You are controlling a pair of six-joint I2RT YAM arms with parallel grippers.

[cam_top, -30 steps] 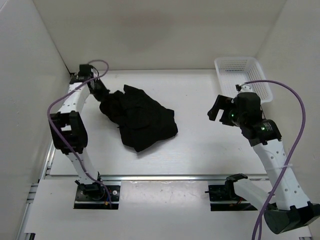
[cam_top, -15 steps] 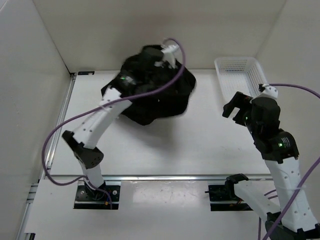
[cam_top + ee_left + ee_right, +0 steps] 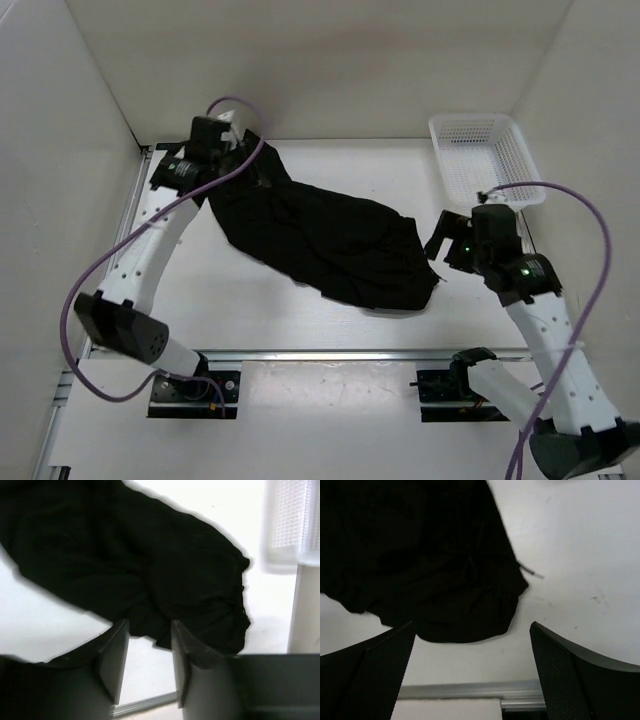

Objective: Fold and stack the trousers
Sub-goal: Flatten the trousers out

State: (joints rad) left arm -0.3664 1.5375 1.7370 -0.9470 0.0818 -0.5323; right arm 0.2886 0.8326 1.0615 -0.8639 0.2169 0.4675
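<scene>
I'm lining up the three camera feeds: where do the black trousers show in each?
Top external: trousers lie diagonally across the middle.
Left wrist: trousers fill the upper left.
Right wrist: trousers fill the upper left.
Shared landmark: the metal rail, low in each view.

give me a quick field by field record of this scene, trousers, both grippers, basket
trousers: unfolded, spread diagonally across the table, far left to near right
left gripper: jaws parted, over the far-left end
right gripper: open wide, beside the near-right end, holding nothing
basket: white mesh, far right corner, apart from the trousers
</scene>
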